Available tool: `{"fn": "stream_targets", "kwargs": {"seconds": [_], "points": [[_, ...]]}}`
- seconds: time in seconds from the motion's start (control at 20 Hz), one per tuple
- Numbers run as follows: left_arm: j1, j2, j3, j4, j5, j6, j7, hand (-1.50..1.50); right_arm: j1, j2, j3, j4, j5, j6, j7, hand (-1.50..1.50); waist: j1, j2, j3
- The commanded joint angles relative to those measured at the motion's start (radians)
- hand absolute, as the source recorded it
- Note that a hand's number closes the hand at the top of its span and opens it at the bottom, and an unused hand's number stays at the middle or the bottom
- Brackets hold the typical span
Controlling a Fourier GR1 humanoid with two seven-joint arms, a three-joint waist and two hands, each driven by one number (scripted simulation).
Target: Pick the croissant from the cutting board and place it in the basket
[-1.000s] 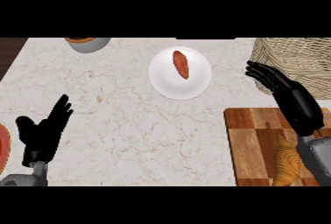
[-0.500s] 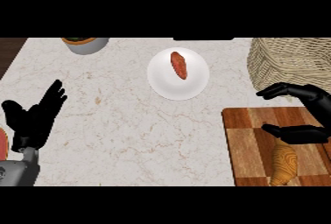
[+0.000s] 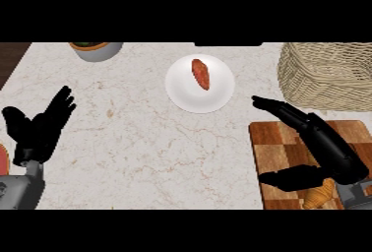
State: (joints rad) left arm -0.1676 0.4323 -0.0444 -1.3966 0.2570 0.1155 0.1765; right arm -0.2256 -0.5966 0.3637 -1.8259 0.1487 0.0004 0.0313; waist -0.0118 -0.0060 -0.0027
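Right hand spread open over croissant on cutting board — likely light, flaky, crushable — best cradled across the middle.

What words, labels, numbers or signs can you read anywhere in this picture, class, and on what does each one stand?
None: no writing shows anywhere.
The basket, plate, cutting board, bowl and counter bear no label, brand or number.
The croissant and both hands, left and right, are unmarked too.

Black robot hand ea. side, grey forearms.
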Motion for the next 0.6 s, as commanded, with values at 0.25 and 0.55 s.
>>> {"fn": "stream_targets", "kwargs": {"seconds": [0.25, 0.55], "points": [[-0.001, 0.008, 0.006, 0.021, -0.008, -0.012, -0.006, 0.0, -0.193, -0.333, -0.054, -0.105, 0.176, 0.244, 0.542, -1.5, -0.002, -0.006, -0.009], [-0.04, -0.019, 0.0, 0.057, -0.027, -0.012, -0.03, 0.0, -0.395, -0.376, -0.136, -0.122, -0.098, 0.545, 0.858, -1.5, 0.011, 0.004, -0.003]]}}
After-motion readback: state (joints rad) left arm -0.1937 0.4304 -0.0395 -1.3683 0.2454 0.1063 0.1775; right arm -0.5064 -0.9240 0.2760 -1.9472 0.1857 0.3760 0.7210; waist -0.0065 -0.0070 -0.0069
